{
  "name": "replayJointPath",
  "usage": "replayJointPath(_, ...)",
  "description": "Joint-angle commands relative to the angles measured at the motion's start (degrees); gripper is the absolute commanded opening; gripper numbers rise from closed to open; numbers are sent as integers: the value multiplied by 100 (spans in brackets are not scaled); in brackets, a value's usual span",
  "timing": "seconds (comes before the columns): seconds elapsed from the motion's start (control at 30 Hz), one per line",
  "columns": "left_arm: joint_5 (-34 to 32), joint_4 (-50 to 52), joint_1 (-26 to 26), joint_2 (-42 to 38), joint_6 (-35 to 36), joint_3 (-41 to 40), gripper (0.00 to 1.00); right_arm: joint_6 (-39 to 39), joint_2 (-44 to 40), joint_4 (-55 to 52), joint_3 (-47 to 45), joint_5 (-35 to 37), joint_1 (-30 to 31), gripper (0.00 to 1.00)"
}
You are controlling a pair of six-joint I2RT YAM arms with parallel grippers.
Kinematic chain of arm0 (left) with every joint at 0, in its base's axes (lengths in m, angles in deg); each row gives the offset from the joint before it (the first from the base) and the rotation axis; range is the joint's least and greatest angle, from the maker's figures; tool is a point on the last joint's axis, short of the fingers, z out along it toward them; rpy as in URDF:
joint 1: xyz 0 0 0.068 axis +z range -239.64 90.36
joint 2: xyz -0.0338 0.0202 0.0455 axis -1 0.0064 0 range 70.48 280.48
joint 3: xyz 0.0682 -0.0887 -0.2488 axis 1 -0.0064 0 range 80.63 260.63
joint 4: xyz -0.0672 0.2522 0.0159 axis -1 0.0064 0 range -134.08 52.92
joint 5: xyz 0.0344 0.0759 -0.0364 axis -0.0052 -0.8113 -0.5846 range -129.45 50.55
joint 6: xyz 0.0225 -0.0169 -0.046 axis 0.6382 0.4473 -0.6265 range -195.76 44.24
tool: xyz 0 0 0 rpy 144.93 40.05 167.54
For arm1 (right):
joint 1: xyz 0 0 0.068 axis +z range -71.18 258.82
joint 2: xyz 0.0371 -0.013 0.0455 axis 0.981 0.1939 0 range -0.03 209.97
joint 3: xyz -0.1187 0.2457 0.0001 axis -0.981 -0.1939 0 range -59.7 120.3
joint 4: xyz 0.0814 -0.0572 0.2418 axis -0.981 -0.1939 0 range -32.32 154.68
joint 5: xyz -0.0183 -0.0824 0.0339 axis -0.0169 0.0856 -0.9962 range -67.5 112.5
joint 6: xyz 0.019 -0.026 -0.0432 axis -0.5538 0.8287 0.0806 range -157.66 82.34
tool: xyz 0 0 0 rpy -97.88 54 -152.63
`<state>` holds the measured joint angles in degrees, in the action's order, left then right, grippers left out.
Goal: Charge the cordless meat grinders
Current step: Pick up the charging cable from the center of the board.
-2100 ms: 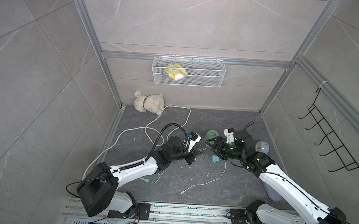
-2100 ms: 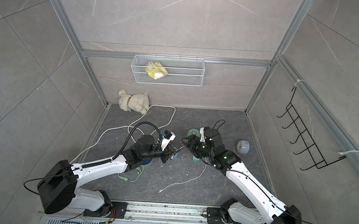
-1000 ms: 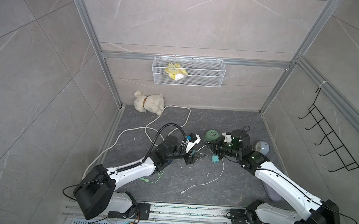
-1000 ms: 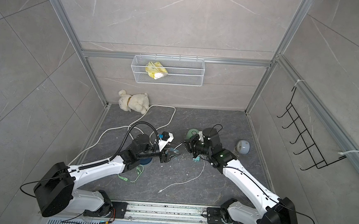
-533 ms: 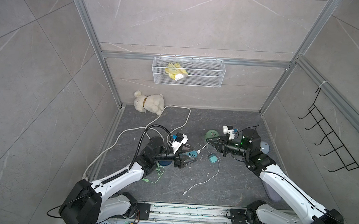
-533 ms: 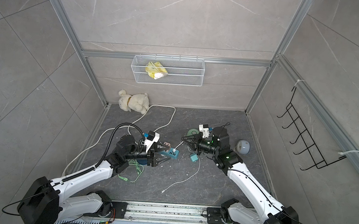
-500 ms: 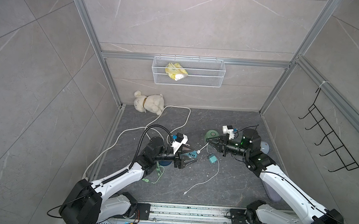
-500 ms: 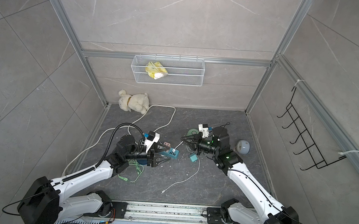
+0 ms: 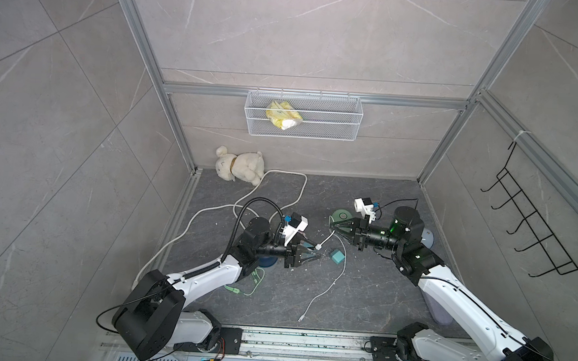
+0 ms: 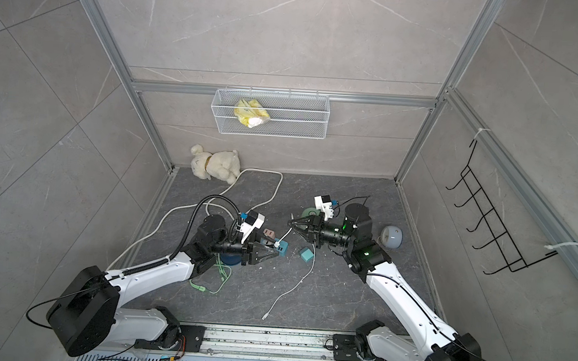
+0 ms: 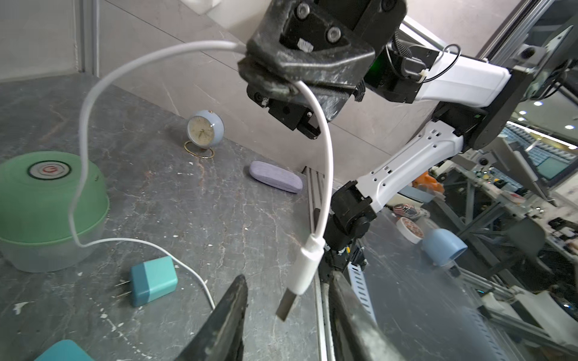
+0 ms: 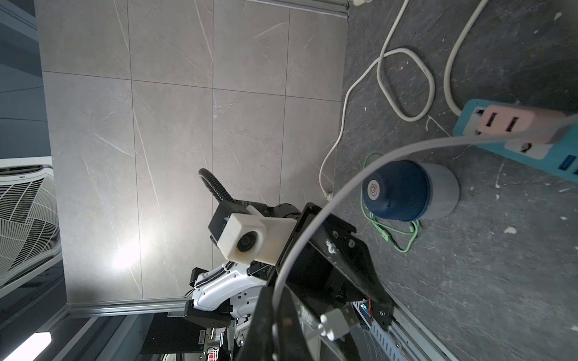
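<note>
The right claw (image 11: pixel 266 79) pinches the smooth white cable (image 11: pixel 325 150); its metal plug (image 11: pixel 286 304) hangs between the parted jaws of the left claw (image 11: pixel 287 278) (touching neither). On the veined grey counter (image 11: pixel 219 200), the domed mint grinder (image 11: pixel 47 200) and navy grinder (image 12: pixel 397 190) sit apart.

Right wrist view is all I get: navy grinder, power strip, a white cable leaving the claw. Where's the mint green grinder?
Observer: The mint green grinder stands upright on the floor, close behind the right claw.
Operator: Is the white cable plugged into it?
Observer: No; in a top view its far end lies loose near the front rail.
Operator: And the other end?
Observer: The USB plug hangs between the open left claw's fingers, gaps on both sides.
</note>
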<state>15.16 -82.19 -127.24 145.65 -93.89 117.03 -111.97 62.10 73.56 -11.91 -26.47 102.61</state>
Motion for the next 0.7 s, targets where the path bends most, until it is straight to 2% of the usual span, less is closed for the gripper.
replayJointPath(0.0,361,-527,23,-29,-96,227,37,50,-16,265,42,-130,-24,0)
replayJointPath(0.13,359,-487,23,-44,-42,227,29,22,18,350,9,-161,-23,0)
replayJointPath(0.3,389,-482,19,-38,-55,252,9,-18,18,474,-83,-183,-28,0)
replayJointPath(0.4,401,-470,9,-7,-53,271,2,34,2,452,-118,-192,-25,0)
replayJointPath(0.57,435,-454,11,23,-58,297,0,515,-19,-3,25,-250,-32,2)
replayJointPath(0.63,452,-375,12,23,10,310,0,1138,-87,-500,192,-246,-24,36)
replayJointPath(0.67,469,-288,15,18,55,328,0,1844,-157,-1083,361,-187,-11,52)
